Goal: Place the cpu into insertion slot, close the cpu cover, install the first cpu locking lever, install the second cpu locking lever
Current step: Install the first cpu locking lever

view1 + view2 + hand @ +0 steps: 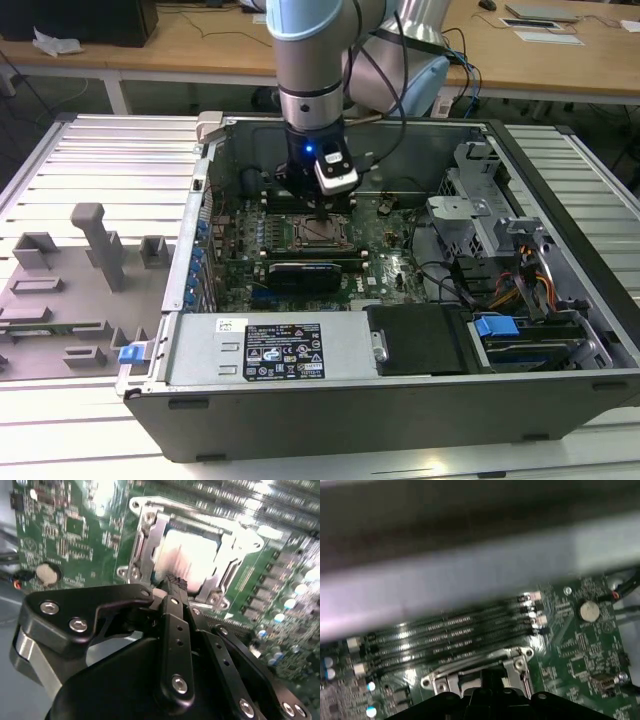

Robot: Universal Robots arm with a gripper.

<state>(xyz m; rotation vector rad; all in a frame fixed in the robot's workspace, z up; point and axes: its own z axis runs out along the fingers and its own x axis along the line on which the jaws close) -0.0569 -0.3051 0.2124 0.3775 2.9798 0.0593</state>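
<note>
Black gripper [172, 582], second wrist view: linkage arms and screws in the foreground, fingers drawn together to a narrow tip with nothing seen between them. The tip hovers just over the near edge of the socket; contact cannot be told.

Small flat square cpu with silvery-grey metal top [192, 560]: seated in the square black insertion slot, top bright and glaring. Thin silver-grey metal cpu cover frame [150, 535]: lies flat around the chip, which shows through its central cut-out. Round silver coin battery [46, 572]: on the green circuit board [70, 525], well apart from the socket.

First wrist view: long narrow black memory slots [455, 630] run in parallel just beside the cover frame.

Exterior view: grey open computer case [300, 400] lies on its side. The arm comes straight down into it, the gripper over the socket at board centre. Long black expansion card [305, 272]: near the socket, on the side towards the camera.

Step in hand, as judged: chip placed and cover down, so work stands at the locking levers, whose positions are too blurred to tell. Any further motion calls for small, well-aimed travel, the tip being close to frame and chip.
</note>
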